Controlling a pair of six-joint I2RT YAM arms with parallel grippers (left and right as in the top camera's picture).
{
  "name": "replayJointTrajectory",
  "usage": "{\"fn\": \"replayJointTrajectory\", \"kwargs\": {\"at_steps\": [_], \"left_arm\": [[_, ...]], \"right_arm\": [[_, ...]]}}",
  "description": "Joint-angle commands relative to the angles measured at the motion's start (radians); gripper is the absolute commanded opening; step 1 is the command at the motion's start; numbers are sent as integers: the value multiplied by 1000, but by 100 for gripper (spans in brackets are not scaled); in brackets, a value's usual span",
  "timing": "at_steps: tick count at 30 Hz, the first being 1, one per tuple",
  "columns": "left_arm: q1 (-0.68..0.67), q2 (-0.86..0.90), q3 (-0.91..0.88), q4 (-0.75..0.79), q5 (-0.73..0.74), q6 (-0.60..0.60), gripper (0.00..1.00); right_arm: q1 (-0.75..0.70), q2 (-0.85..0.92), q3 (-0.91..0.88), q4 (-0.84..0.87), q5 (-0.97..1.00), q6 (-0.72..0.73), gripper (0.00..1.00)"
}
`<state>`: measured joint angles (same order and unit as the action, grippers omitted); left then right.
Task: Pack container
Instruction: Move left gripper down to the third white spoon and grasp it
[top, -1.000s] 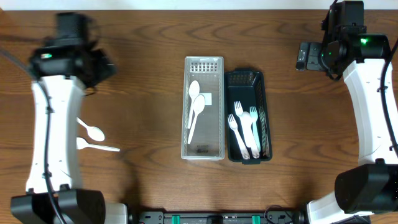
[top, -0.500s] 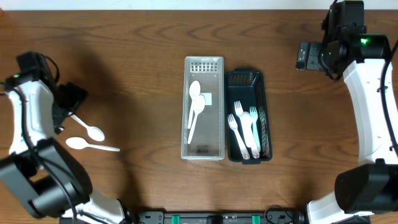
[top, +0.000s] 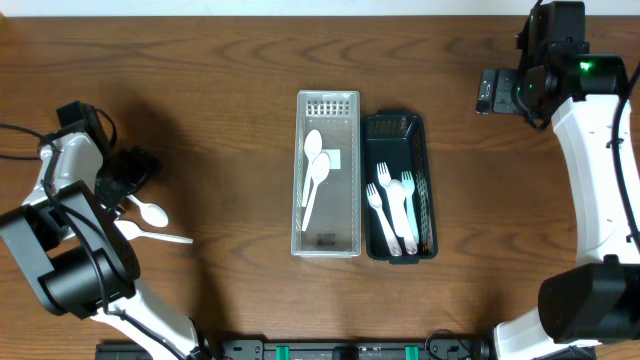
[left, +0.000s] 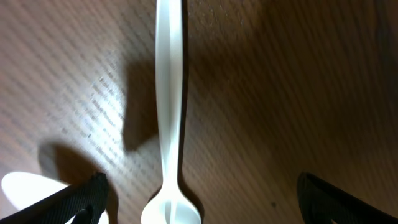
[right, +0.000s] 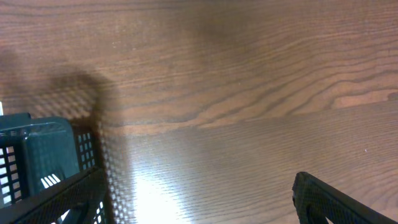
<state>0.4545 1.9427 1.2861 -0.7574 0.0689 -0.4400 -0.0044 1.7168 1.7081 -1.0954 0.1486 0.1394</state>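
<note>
A clear container (top: 352, 215) holds two white spoons (top: 316, 172). A dark green container (top: 427, 190) beside it on the right holds three white forks (top: 394, 212). Two more white spoons lie on the table at the left: one (top: 151, 212) under my left gripper (top: 133, 178), one (top: 150, 235) nearer the front. My left gripper is open and low over the first spoon, whose handle (left: 170, 112) runs between its fingers in the left wrist view. My right gripper (top: 497, 90) is open and empty at the far right; its view shows a corner of the green container (right: 37, 149).
The wooden table (top: 230, 120) carries only the two containers in the middle and the loose spoons at the left. The second loose spoon's bowl (left: 25, 190) shows at the left edge of the left wrist view.
My left arm swung from the far left corner down toward the loose spoons and now hovers low over one. The right arm has not moved.
</note>
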Motion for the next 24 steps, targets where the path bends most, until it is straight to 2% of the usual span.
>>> {"fn": "replayJointTrajectory", "kwargs": {"at_steps": [1, 13, 15, 18, 20, 22, 24], "left_arm": [[0, 32, -5, 5, 3, 24, 98], [0, 90, -6, 6, 4, 24, 100], [0, 90, -6, -5, 3, 24, 83], [0, 90, -6, -14, 3, 24, 68], [0, 90, -6, -16, 3, 24, 51], [0, 90, -6, -19, 3, 24, 38], [0, 90, -6, -19, 3, 24, 31]], "right_arm": [[-10, 4, 11, 0, -2, -18, 99], [-10, 4, 11, 0, -2, -25, 99], [-10, 4, 11, 0, -2, -25, 99], [-10, 4, 11, 1, 3, -25, 99], [-10, 4, 11, 2, 6, -26, 99], [-10, 4, 11, 1, 6, -26, 99], [-10, 4, 11, 2, 6, -26, 99]]}}
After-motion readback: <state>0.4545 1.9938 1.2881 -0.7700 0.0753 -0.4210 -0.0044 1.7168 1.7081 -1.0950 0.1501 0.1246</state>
